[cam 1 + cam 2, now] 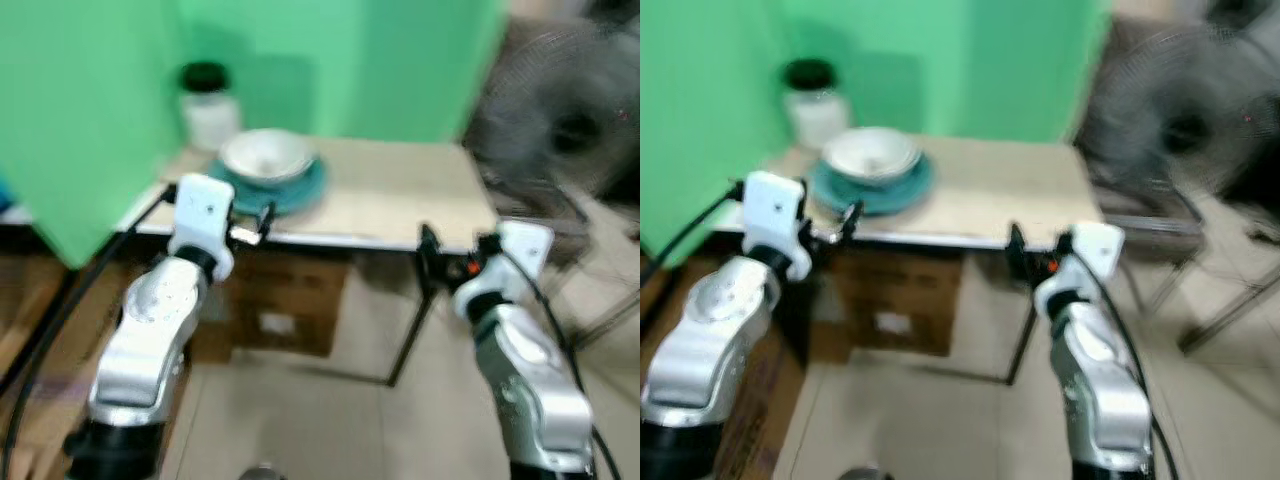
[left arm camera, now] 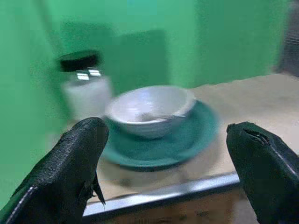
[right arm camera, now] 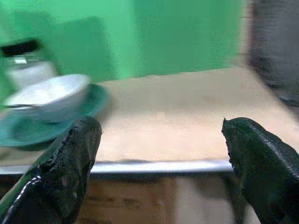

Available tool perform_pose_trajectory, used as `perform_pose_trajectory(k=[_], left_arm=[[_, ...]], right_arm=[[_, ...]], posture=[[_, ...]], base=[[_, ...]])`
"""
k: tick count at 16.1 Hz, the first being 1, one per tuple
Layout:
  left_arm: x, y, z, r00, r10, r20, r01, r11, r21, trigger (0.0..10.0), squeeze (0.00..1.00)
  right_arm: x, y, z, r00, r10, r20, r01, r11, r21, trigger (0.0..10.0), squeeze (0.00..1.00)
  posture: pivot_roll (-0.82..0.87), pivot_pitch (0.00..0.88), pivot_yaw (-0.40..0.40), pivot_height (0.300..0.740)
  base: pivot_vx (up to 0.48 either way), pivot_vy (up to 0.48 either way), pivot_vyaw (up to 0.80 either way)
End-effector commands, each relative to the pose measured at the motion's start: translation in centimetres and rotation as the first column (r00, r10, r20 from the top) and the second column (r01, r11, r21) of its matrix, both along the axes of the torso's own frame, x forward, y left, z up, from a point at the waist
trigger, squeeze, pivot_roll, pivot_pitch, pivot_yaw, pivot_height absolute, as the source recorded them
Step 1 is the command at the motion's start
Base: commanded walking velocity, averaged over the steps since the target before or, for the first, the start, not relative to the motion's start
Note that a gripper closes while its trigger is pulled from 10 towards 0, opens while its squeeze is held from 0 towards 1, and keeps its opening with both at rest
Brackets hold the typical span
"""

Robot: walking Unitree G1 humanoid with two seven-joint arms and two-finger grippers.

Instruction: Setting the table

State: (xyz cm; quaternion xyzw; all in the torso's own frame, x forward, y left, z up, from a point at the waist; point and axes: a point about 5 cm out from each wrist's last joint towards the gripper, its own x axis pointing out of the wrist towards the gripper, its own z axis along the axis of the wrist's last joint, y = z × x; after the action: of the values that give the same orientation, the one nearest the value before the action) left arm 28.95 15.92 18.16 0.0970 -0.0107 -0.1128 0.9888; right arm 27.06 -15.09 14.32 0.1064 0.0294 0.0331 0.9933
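Still short of the beige surface (image 1: 400, 200), we hold our left gripper (image 2: 163, 172) and right gripper (image 3: 159, 163) wide apart, empty. The white ceramic bowl (image 2: 149, 109) on its teal round plate (image 2: 187, 140) sits just ahead of the left gripper; blurred views risk knocking it.

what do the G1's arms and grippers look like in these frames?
Silver, rounded arm shells with white boxy wrist modules. Left gripper and right gripper each have two long black fingers, matte and rough-textured. Black cables run along both arms; an orange spot marks the right wrist.
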Motion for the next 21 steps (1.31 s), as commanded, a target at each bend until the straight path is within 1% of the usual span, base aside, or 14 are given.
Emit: perform_pose_trajectory(k=[1,3,4,5,9,12,14,15,16,17,21], left_arm=[[-0.1,-0.5,0.3,1.0,-0.02,0.007,0.02,1.0,-0.005,10.0,0.0],[-0.1,-0.4,0.3,1.0,-0.017,0.008,0.017,1.0,-0.005,10.0,0.0],[0.1,-0.5,0.3,1.0,-0.018,0.008,0.018,1.0,-0.003,10.0,0.0],[0.2,-0.5,0.4,1.0,-0.021,0.009,0.021,1.0,-0.002,10.0,0.0],[0.3,-0.7,0.4,0.999,-0.032,0.009,0.032,0.999,-0.001,10.0,0.0],[0.3,-0.7,0.3,0.999,-0.034,0.006,0.034,0.999,0.0,10.0,0.0],[0.2,-0.7,0.3,1.0,-0.03,0.006,0.03,1.0,0.002,10.0,0.0],[0.2,-0.7,0.3,1.0,-0.028,0.007,0.028,1.0,0.004,10.0,0.0],[0.1,-0.7,0.3,1.0,-0.027,0.007,0.027,1.0,0.004,10.0,0.0],[0.1,-0.7,0.3,1.0,-0.027,0.008,0.027,1.0,0.005,10.0,0.0],[0.0,-0.7,0.2,0.999,-0.034,0.006,0.034,0.999,0.007,10.0,0.0]], right_arm=[[0.2,-0.8,0.1,1.0,-0.026,0.002,0.026,1.0,-0.011,10.0,1.0],[0.3,-0.8,0.2,0.999,-0.035,0.005,0.035,0.999,-0.003,10.0,1.0],[0.4,-1.0,0.2,0.999,-0.046,0.005,0.046,0.999,0.003,10.0,0.43],[0.4,-1.1,0.1,0.999,-0.051,0.003,0.051,0.999,0.005,10.0,0.0],[0.4,-1.3,0.1,0.998,-0.068,-0.002,0.068,0.998,0.006,10.0,0.0],[0.5,-1.0,0.0,0.999,-0.049,-0.006,0.049,0.999,0.011,10.0,0.0],[0.7,-0.8,0.0,1.0,-0.02,-0.005,0.02,1.0,-0.001,10.0,0.0],[0.9,-0.6,0.2,1.0,0.019,0.005,-0.019,1.0,-0.019,10.0,0.0],[1.0,-0.3,0.3,0.998,0.056,0.016,-0.055,0.998,-0.039,10.0,0.0],[1.0,-0.2,0.4,0.998,0.067,0.017,-0.067,0.997,-0.035,10.0,0.0],[1.3,-0.3,0.4,0.998,0.06,0.02,-0.059,0.998,-0.034,10.0,0.0]], posture=[[0.12,0.0,-0.037,0.74],[0.12,0.0,-0.035,0.74],[0.12,0.0,-0.031,0.74],[0.11,0.0,-0.024,0.74],[0.11,0.0,-0.018,0.74],[0.11,0.0,-0.021,0.74],[0.12,0.0,-0.033,0.74],[0.12,0.0,-0.038,0.74],[0.12,0.0,-0.038,0.74],[0.12,0.0,-0.038,0.74],[0.13,0.0,-0.047,0.74]], base=[[0.315,0.0,0.8],[0.326,0.0,0.0],[0.341,0.0,0.0],[0.341,0.0,0.0],[0.341,0.0,0.0],[0.34,0.0,0.0],[0.341,0.0,0.0],[0.334,0.0,0.0],[0.337,0.0,0.8],[0.337,0.0,0.8],[0.331,0.0,0.8]])
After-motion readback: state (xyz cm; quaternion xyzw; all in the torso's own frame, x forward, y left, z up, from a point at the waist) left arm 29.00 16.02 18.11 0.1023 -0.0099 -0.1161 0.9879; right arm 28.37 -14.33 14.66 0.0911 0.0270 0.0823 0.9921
